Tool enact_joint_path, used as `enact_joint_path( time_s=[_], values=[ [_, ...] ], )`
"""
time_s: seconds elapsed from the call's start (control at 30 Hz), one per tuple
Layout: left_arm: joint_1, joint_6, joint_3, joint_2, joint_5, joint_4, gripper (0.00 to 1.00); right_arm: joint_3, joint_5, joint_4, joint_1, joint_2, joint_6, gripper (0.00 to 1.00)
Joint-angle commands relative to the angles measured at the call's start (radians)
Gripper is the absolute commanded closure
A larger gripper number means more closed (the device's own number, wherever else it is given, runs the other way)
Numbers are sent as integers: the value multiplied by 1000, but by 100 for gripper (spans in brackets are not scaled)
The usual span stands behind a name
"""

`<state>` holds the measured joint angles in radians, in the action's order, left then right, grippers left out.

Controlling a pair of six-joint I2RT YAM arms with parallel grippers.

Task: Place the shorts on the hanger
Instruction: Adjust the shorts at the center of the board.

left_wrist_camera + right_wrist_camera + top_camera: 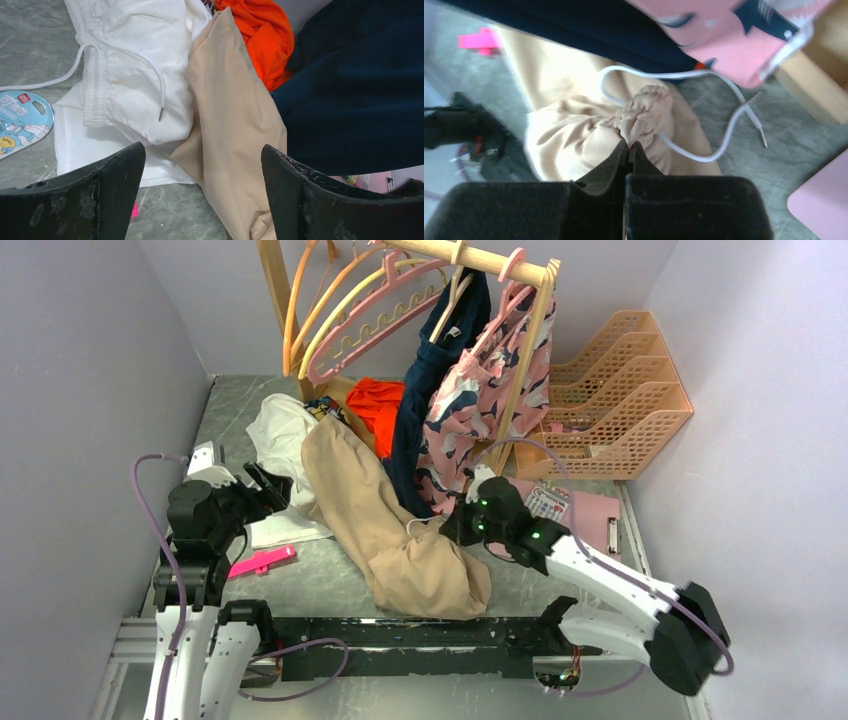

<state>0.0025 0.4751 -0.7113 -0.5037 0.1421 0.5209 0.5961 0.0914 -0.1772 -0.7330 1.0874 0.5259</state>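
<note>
1 arm (600, 575) low, end effector (629, 147) on shorts (395, 535)

Grey marbled table (330, 585), and it's crowded. Tan shorts (400, 540) sprawl across the middle, touching a white garment (280, 432) on their left, with an orange garment (385, 405) behind. There's a pink clip (262, 561) near the left edge, a pink clipboard (595, 510) to the right, and a peach file rack (625, 405) in the far right corner.
</note>
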Motion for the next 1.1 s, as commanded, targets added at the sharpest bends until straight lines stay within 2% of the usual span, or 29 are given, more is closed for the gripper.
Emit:
enact_joint_path(
  time_s=[0.0, 0.1, 0.23, 0.33, 0.43, 0.5, 0.57, 0.67, 0.7, 0.73, 0.77, 0.8, 0.87, 0.9, 0.93, 1.07],
  values=[
    [-7, 9, -15, 10, -42, -16, 11, 16, 128, 73, 1, -261, -131, 100],
    [-6, 22, -45, 18, -43, -48, 11, 66, 331, 122, 1, -411, -235, 100],
    [-7, 24, -134, 11, 8, -107, 10, 262, 548, 40, 1, -415, -325, 100],
    [-6, 11, -184, 8, 123, -179, 9, 392, 694, 25, 1, -394, -341, 100],
    [-6, 1, -194, 6, 293, -287, 7, 499, 820, 105, 1, -384, -293, 100],
    [-5, 1, -191, -2, 411, -344, 6, 558, 922, 220, 0, -357, -198, 100],
    [-6, 14, -179, -6, 502, -396, 6, 614, 1045, 437, 1, -304, -17, 100],
    [-6, 34, -160, -6, 615, -469, 4, 677, 1164, 999, 0, -210, 388, 100],
    [-6, 36, -158, -4, 651, -486, 4, 711, 1188, 1077, 2, -183, 462, 100],
    [-6, 32, -161, -1, 681, -494, 4, 747, 1211, 1068, 1, -164, 482, 100],
    [-6, 23, -165, 6, 713, -493, 3, 785, 1232, 992, -1, -157, 450, 100],
    [-7, 4, -169, 13, 730, -488, 3, 802, 1243, 825, -1, -162, 344, 100],
    [-9, -31, -176, 32, 751, -462, 3, 835, 1209, 359, -3, -192, -95, 100],
    [-14, -49, -174, 41, 767, -450, 3, 834, 1173, 186, -3, -206, -236, 100],
    [-24, -62, -167, 49, 788, -443, 3, 807, 1153, 100, -3, -217, -293, 100],
    [-58, -76, -109, 66, 888, -437, 2, 687, 1060, -71, -3, -258, -391, 100]
  ],
)
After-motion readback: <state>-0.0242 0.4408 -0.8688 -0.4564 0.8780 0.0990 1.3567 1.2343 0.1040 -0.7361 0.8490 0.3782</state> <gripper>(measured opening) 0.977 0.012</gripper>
